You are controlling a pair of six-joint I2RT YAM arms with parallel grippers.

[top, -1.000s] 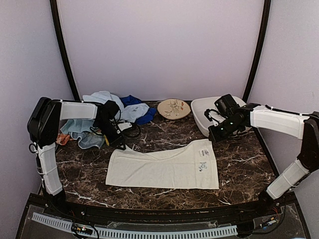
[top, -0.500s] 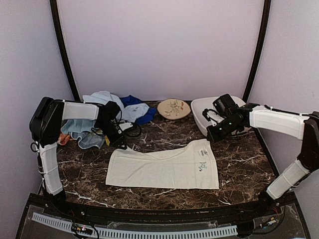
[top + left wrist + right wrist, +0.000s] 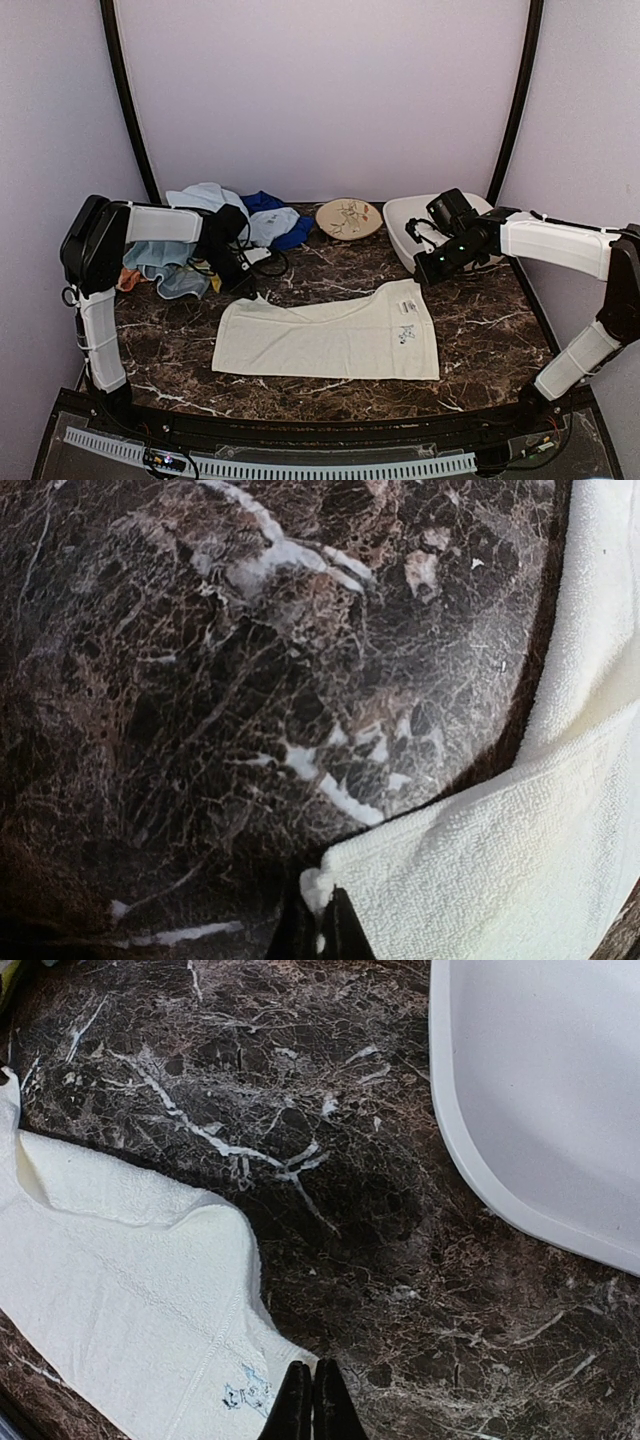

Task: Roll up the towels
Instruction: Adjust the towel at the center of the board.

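Top external view shows the cream towel [image 3: 330,340] spread flat in the middle of the counter [image 3: 480,330], while the other towels [image 3: 215,200] lie heaped at the back left. The left tool [image 3: 245,288] sits down at the towel's far left corner. The left wrist view shows its tips clenched with the very tip of that corner nipped between them, so the hold looks thin. The right tool [image 3: 422,272] holds the far right corner raised, near the white tub [image 3: 405,235], clenched on the cloth. Its wrist view shows the towel's edge drawn up to the tips.

The step in hand seems to be taking the far edge to start the roll. To do it well, the right tool should keep hold of its corner. The left should then rise only slightly and both draw apart to straighten the wavy far edge. They should turn it over toward the near side together, keeping the first turn tight and square. An uneven pull could skew the roll or slip the left corner free.
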